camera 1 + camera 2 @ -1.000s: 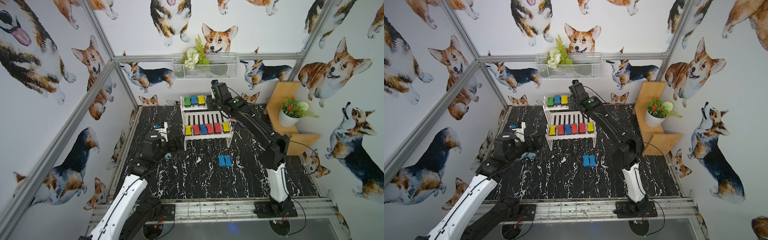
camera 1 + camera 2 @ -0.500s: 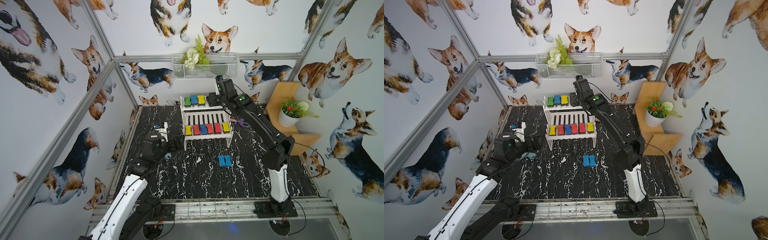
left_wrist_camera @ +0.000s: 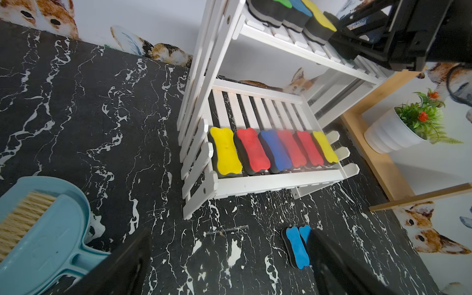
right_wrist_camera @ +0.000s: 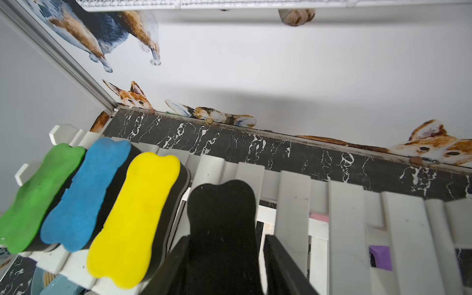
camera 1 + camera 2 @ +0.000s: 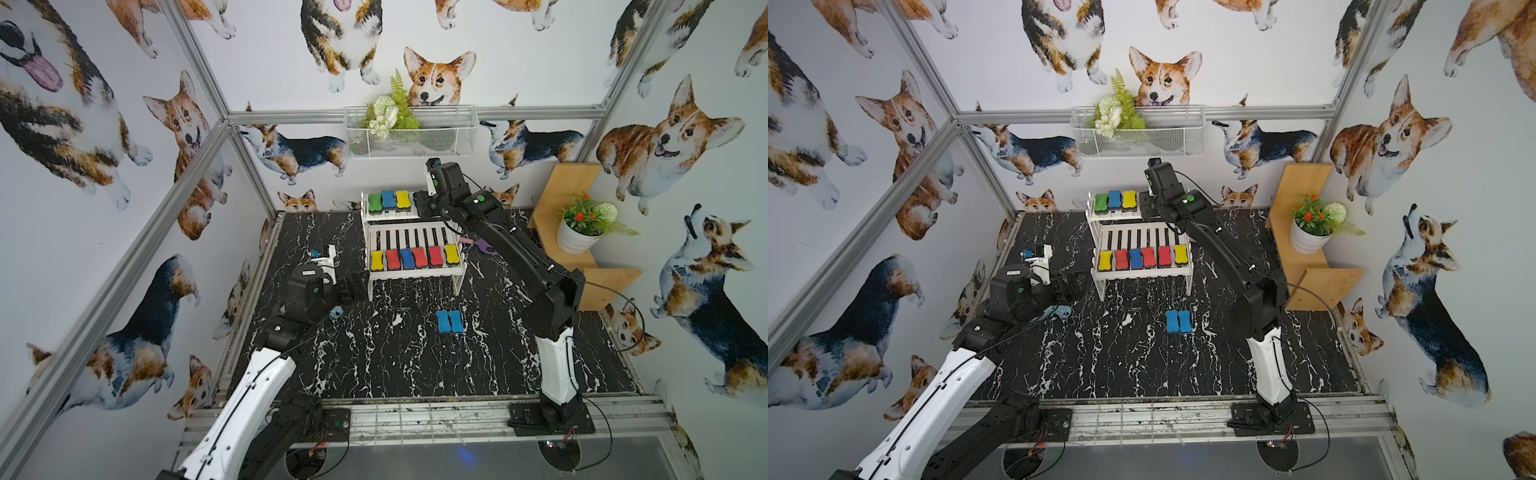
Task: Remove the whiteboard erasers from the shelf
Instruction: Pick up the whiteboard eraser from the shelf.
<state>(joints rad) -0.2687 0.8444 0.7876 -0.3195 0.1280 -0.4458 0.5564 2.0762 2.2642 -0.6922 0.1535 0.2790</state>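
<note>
Right wrist: right end effector [image 4: 227, 240] straddles felt-up eraser [image 4: 222, 204] on top tier of shelf [image 4: 293, 199]; I cannot tell if it grips. Left end effector [image 3: 229, 235] gapes empty. Next I squeeze, lift clear.

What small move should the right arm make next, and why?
Probably close the right gripper firmly on the bone-shaped eraser lying dark felt upward: its fingers flank it on the white slatted shelf's top tier, but a firm grip is not evident.
</note>
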